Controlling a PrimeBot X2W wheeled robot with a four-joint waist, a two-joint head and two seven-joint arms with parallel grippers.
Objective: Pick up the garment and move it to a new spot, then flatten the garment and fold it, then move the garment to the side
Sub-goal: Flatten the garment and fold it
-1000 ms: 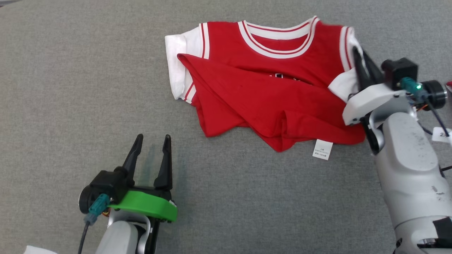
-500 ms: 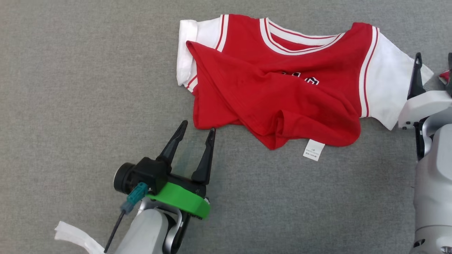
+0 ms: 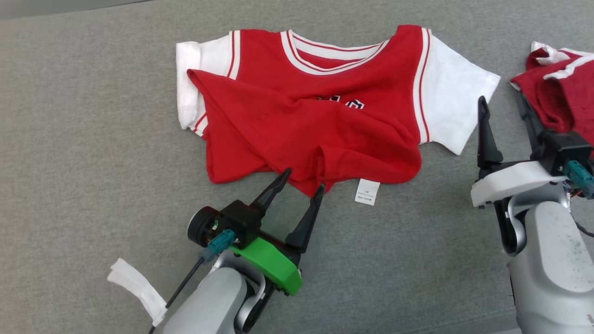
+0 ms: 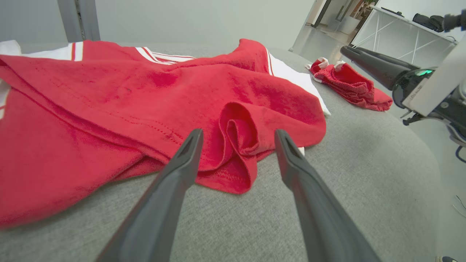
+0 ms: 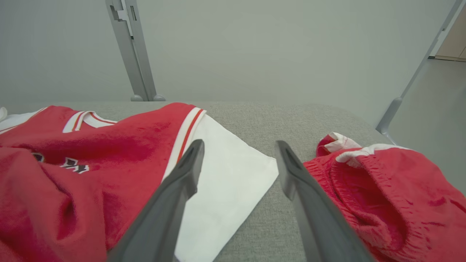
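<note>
The garment (image 3: 315, 125) is a red jersey with white sleeves and a white-striped collar. It lies on the grey surface with its lower part folded up in creases, and its right sleeve (image 3: 455, 106) is spread flat. My left gripper (image 3: 304, 181) is open at the bunched bottom hem, one fingertip on either side of a fold (image 4: 238, 138). My right gripper (image 3: 502, 104) is open and empty, just right of the white sleeve (image 5: 225, 182). The garment (image 4: 109, 94) is not held by either gripper.
A second red piece with white trim (image 3: 561, 93) lies crumpled at the far right, close to my right fingers (image 5: 382, 189). A white care label (image 3: 366, 191) sticks out under the hem. A white strip (image 3: 134, 287) lies at the lower left. The grey surface (image 3: 93, 162) drops off at the right (image 4: 418, 153).
My right gripper has opened and let go of the white right sleeve, which now lies flat. My left gripper has moved up to the bottom hem. The camera has also shifted.
</note>
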